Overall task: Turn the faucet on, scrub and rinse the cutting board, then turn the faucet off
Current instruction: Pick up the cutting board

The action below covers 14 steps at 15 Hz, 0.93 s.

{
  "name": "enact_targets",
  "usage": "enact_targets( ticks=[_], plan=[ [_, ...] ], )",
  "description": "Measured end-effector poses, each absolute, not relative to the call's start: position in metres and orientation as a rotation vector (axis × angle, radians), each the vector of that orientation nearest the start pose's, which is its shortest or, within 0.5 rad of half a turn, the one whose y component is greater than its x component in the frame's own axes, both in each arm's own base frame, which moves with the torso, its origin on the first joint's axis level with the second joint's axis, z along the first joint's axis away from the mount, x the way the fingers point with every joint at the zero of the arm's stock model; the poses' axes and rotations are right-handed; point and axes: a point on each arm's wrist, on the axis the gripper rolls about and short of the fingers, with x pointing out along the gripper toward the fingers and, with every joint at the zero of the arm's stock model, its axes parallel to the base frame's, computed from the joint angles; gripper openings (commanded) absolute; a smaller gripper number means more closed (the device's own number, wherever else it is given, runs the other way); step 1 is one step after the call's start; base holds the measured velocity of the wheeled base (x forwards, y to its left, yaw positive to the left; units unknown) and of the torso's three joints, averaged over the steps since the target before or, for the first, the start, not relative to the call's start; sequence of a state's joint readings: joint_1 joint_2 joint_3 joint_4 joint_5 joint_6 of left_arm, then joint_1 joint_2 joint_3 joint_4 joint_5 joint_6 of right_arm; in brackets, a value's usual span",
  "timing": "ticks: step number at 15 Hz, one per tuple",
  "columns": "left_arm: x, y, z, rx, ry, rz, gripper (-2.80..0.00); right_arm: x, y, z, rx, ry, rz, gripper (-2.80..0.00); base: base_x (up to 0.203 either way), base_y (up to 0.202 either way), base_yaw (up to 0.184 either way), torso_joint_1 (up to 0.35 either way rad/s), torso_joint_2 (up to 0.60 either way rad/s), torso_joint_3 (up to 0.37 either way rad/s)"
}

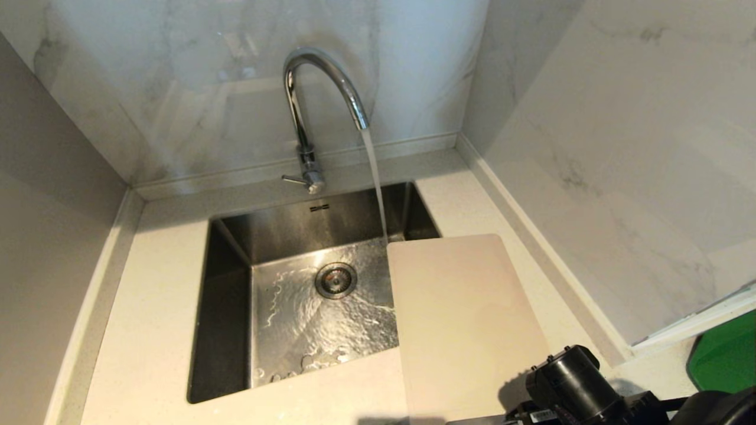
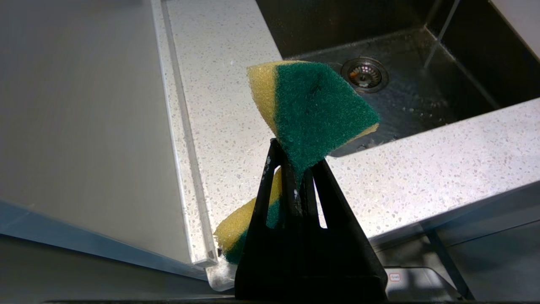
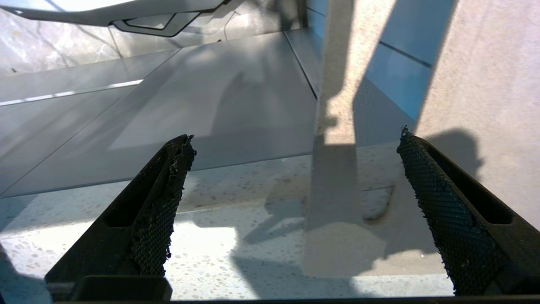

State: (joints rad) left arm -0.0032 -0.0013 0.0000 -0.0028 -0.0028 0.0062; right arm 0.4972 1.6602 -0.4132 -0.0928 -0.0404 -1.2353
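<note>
Cream cutting board (image 1: 466, 319) lies on the counter (image 1: 147, 330), far corner over the sink (image 1: 227, 295), faucet (image 1: 313, 106) running.

Right gripper (image 3: 295, 202) is spread wide at the board's near end, so grab the edge squarely; left gripper (image 2: 295, 177) is clamped on the sponge (image 2: 312, 109), ready to scrub.

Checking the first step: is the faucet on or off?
On: water streams from the faucet spout into the sink.

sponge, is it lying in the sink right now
No, the green-and-yellow sponge is pinched in the shut left gripper, held above the speckled counter beside the sink.
</note>
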Motion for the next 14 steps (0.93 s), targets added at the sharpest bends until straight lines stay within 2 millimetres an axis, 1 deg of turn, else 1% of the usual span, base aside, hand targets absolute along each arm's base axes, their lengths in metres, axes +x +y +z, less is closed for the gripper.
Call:
enact_targets(
  ticks=[8,14],
  plan=[
    [-0.023,0.0,0.076,0.006,-0.003,-0.006,-2.8,0.169,0.098,0.057,-1.394,0.76,1.112,0.0,0.0,0.0,0.0,0.0,0.0,0.0],
    [-0.023,0.0,0.076,0.006,-0.003,-0.005,-2.8,0.173,0.1,0.048,-1.396,0.8,1.132,0.0,0.0,0.0,0.0,0.0,0.0,0.0]
  ],
)
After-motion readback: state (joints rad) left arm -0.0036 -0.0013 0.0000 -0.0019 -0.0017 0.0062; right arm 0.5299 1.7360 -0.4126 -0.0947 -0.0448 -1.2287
